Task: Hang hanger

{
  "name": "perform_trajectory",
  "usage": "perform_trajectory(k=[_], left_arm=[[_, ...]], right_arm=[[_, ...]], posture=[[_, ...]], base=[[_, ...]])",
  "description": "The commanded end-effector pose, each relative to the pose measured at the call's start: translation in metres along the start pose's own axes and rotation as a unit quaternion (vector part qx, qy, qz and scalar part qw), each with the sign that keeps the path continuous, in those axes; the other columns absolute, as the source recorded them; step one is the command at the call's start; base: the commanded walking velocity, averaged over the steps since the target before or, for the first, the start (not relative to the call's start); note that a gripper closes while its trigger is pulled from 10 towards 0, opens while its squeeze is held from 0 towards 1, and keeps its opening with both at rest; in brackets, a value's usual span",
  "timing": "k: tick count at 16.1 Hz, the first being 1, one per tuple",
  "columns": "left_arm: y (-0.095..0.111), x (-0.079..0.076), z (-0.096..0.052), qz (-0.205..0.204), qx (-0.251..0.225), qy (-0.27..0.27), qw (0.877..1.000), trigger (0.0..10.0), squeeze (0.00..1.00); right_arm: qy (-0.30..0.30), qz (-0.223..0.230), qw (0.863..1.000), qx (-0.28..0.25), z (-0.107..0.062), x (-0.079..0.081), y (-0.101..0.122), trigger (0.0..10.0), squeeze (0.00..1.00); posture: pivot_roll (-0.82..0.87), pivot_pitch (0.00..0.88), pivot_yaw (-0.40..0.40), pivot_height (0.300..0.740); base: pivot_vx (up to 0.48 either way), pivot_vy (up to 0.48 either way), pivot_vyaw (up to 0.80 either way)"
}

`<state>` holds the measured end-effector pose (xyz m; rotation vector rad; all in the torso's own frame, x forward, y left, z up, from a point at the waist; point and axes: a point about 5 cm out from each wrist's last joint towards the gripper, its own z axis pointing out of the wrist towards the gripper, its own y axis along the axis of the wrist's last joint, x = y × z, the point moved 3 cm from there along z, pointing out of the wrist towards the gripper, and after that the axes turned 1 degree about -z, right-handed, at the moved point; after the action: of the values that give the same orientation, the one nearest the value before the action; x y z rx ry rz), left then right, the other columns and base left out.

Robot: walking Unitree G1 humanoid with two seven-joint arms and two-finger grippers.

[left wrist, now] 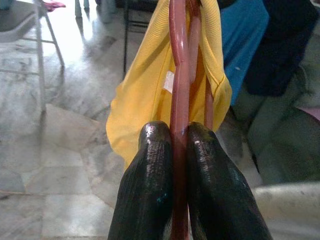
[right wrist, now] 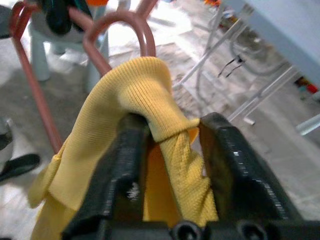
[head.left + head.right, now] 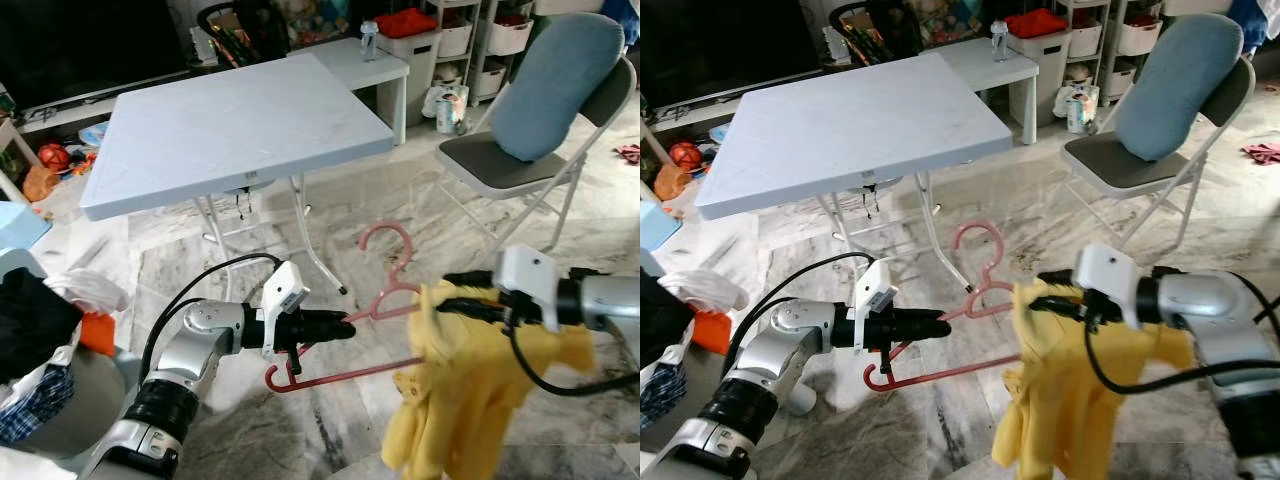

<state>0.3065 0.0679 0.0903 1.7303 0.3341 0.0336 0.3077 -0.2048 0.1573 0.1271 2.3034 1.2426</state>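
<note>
The left gripper (image 3: pixel 335 326) is clenched on the pink hanger (image 3: pixel 385 300), its 2 black fingers (image 1: pixel 150 180) pinching one sloping shoulder. The hanger hangs in mid-air above the marble floor (image 3: pixel 400 200), hook pointing toward 12 o'clock, below the near edge of the grey folding table (image 3: pixel 230 130). At 3 o'clock from it, the right gripper (image 3: pixel 455 290) grasps a fold of the yellow garment (image 3: pixel 470 390), which is draped over the hanger's far shoulder and sags toward 6 o'clock.

The step in hand appears to be seating the garment on the hanger. Doing it well probably means the left arm holding the hanger level while the right draws the knit fully across the shoulder, since a loose drape could slide off.

The left wrist view shows the hanger squeezed flush between the fingers and a small white label (image 1: pixel 168 81) on the cloth. The right wrist view shows the knit bunched between fingers that are not fully closed. The head views give the table and the folding chair (image 3: pixel 530 130) at 1 o'clock.
</note>
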Motion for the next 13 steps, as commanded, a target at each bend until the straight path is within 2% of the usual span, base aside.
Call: perform_trajectory(k=[1,2,4,6,10,11,12,13], left_arm=[[0.011,0.007,-0.005,0.007,-0.036,0.034,0.999,0.0,0.0],[0.012,0.009,-0.005,0.005,-0.042,0.051,0.998,0.0,0.0],[0.016,0.006,-0.007,0.001,-0.063,0.068,0.996,0.0,0.0],[0.017,0.006,-0.009,0.007,-0.076,0.1,0.992,0.0,0.0],[0.021,-0.004,-0.004,0.005,-0.094,0.103,0.99,0.0,0.0],[0.02,-0.004,-0.004,0.005,-0.092,0.105,0.99,0.0,0.0],[0.019,-0.001,-0.005,0.006,-0.092,0.122,0.988,0.0,0.0],[0.02,0.001,-0.006,0.004,-0.094,0.131,0.987,0.0,0.0]], right_arm=[[-0.006,-0.021,1.0,-0.008,0.009,-0.003,0.008,10.0,1.0],[-0.022,-0.025,0.999,0.012,0.012,-0.006,0.002,10.0,1.0],[-0.019,-0.033,0.999,0.024,0.017,-0.001,-0.005,10.0,1.0],[-0.078,-0.05,0.994,0.055,0.021,-0.019,-0.009,10.0,1.0],[-0.122,-0.074,0.987,0.073,0.025,-0.037,-0.007,10.0,1.0],[-0.141,-0.082,0.983,0.083,0.022,-0.044,-0.008,10.0,1.0],[-0.181,-0.082,0.975,0.094,0.017,-0.057,-0.008,10.0,1.0],[-0.2,-0.075,0.972,0.098,0.013,-0.061,-0.01,10.0,1.0]], posture=[[-0.18,0.0,0.113,0.74],[-0.17,0.0,0.106,0.74],[-0.14,0.0,0.078,0.74],[-0.14,0.0,0.067,0.74],[-0.13,0.0,0.06,0.74],[-0.13,0.0,0.056,0.74],[-0.14,0.0,0.055,0.74],[-0.14,0.0,0.055,0.74]], base=[[0.0,0.0,0.0],[0.0,0.0,0.0],[0.0,0.0,0.0],[0.0,0.0,0.0],[0.0,0.0,0.0],[0.0,0.0,0.0],[0.0,0.0,0.0],[0.0,0.0,0.0]])
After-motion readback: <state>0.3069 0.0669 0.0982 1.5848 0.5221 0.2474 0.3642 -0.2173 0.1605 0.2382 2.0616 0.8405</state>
